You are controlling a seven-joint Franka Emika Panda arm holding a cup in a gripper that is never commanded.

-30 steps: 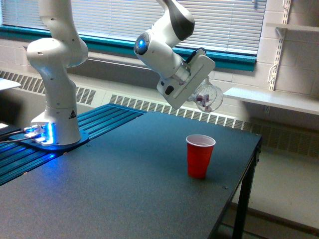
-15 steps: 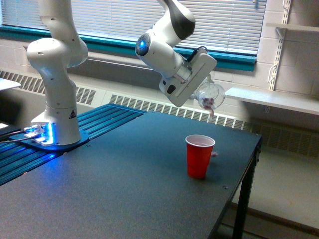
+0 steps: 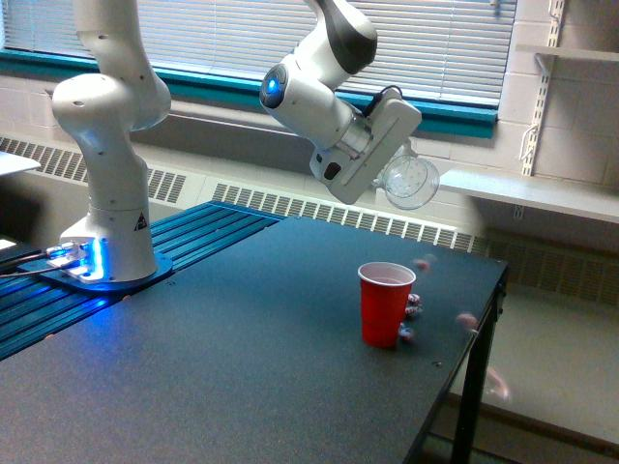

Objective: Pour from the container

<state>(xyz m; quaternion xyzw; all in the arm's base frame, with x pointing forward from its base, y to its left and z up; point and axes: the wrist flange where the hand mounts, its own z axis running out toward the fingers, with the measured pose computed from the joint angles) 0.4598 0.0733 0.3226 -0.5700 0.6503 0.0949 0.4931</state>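
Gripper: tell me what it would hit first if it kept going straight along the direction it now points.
The gripper points down toward the exterior view's right, holding the clear container. Along that line, the dark table near its far right edge seems first, passing beyond the red cup; depth is uncertain.

Single exterior view only; no second view is provided, so no overlap is recorded. The camera is placed off the arm, above desk (image 3: 242, 387) height, angled slightly downward across the dark desk toward the window blinds (image 3: 416, 39); mid range; the arm base (image 3: 106, 261) is framed at the exterior view's left, the desk's far edge and floor at its right.
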